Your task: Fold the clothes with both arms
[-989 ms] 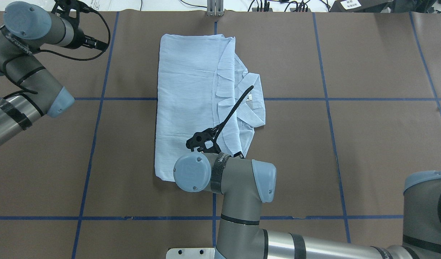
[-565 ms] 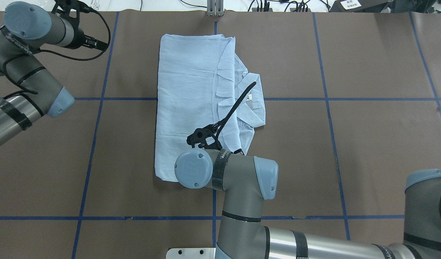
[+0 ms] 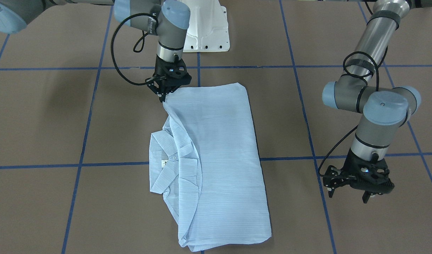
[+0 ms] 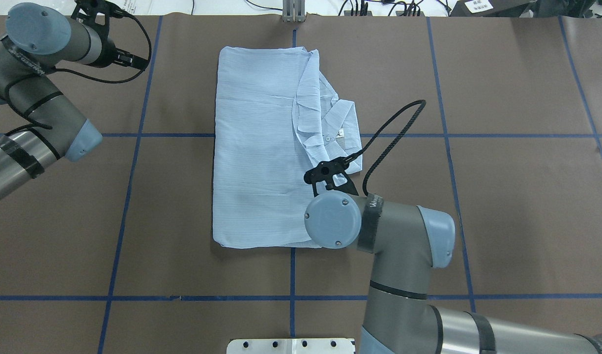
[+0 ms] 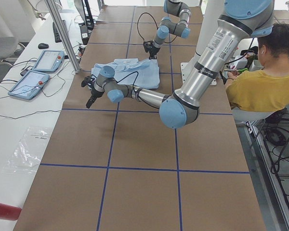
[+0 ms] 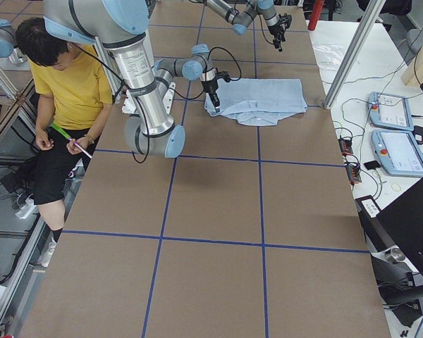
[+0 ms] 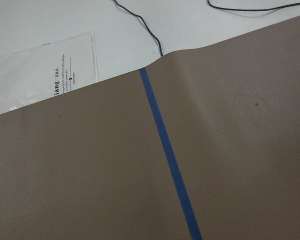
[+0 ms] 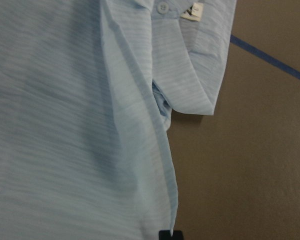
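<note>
The pale-blue striped shirt (image 3: 219, 151) lies folded into a long rectangle on the brown table (image 3: 342, 229). Its collar (image 3: 163, 165) and neck label (image 8: 192, 10) stick out at one side. My right gripper (image 3: 163, 98) points down at a tilt toward the shirt's corner nearest the robot base. It is shut on that corner, which rises to a small peak. From overhead its wrist (image 4: 332, 226) hides the fingers above the shirt (image 4: 254, 147). My left gripper (image 3: 348, 195) hangs open over bare table, well clear of the shirt. Its wrist view shows table and tape, and the white desk beyond with cables and a plastic bag.
Blue tape lines (image 4: 291, 297) divide the table into squares. The white pedestal base (image 3: 205, 31) stands behind the shirt. A seated person (image 5: 260, 82) is beside the robot. Tablets (image 5: 38, 72) and a plastic bag (image 7: 40, 65) lie past the far table edge.
My right arm has swung right along the shirt's near edge, from its middle to the collar-side corner. Its cable loop now hangs right of the collar. The left arm stayed still.
</note>
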Tool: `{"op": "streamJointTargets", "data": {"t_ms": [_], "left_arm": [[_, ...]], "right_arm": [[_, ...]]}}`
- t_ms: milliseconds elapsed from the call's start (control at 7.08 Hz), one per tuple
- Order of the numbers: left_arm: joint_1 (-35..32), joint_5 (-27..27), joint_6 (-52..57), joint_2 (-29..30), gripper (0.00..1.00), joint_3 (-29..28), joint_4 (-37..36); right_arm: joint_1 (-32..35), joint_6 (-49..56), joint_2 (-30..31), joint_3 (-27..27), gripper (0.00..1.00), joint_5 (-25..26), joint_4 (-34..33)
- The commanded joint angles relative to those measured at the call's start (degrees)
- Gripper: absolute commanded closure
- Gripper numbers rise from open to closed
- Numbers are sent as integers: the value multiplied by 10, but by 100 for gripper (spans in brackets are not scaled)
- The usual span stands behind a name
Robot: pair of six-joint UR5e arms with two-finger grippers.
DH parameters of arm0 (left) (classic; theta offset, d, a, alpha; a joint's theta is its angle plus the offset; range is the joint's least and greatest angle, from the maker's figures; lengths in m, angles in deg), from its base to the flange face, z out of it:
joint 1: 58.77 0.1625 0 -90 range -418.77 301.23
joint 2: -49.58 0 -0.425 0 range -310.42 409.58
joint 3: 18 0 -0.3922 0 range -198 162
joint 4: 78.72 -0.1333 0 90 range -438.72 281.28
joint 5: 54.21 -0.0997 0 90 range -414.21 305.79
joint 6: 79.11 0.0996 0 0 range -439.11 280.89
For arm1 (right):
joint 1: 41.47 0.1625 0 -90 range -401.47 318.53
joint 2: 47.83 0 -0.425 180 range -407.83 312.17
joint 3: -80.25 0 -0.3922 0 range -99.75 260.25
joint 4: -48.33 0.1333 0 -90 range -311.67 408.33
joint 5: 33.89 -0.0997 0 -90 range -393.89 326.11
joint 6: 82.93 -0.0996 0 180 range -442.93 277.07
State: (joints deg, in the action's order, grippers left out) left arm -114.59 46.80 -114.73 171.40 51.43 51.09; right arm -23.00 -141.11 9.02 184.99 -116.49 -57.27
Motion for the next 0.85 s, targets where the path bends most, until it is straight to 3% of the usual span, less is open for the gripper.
{"op": "streamJointTargets", "data": {"t_ms": [0, 141, 565, 706], "left_arm": [[0, 0, 0, 0, 0, 0, 0], [0, 1, 0, 0, 0, 0, 0], [1, 4, 0, 0, 0, 6, 0], [0, 59, -11, -1, 0, 25, -2]], "right_arm": [[-1, -70, 37, 21, 57, 1, 3], [-5, -99, 38, 18, 1, 1, 4], [47, -116, 30, 13, 0, -8, 104], [72, -144, 30, 13, 0, -39, 163]]}}
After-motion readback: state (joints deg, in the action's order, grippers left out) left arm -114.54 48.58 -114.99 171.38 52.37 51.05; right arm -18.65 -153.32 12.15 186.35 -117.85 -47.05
